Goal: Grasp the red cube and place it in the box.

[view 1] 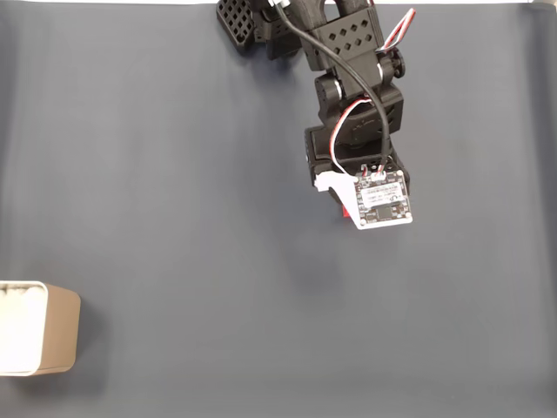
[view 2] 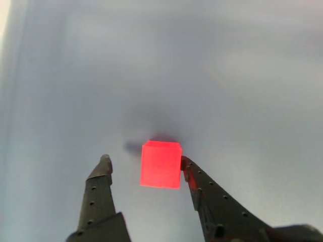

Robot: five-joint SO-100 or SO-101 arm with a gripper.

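The red cube [view 2: 160, 164] sits between the two dark fingers of my gripper [view 2: 145, 160] in the other view. The right finger [view 2: 187, 169] touches the cube's right face. The left finger [view 2: 104, 164] stands a clear gap away, so the gripper is open. In the fixed view the arm [view 1: 352, 113] reaches down from the top edge, and only a red sliver of the cube [view 1: 346, 210] peeks out beside the white camera board [view 1: 381, 200]. The beige box [view 1: 63, 329] with its white rim stands at the lower left edge, far from the arm.
A dark grey-blue cloth [view 1: 174, 174] covers the whole table. The arm's black base [view 1: 252, 22] sits at the top edge. A soft shadow lies on the cloth just behind the cube in the other view.
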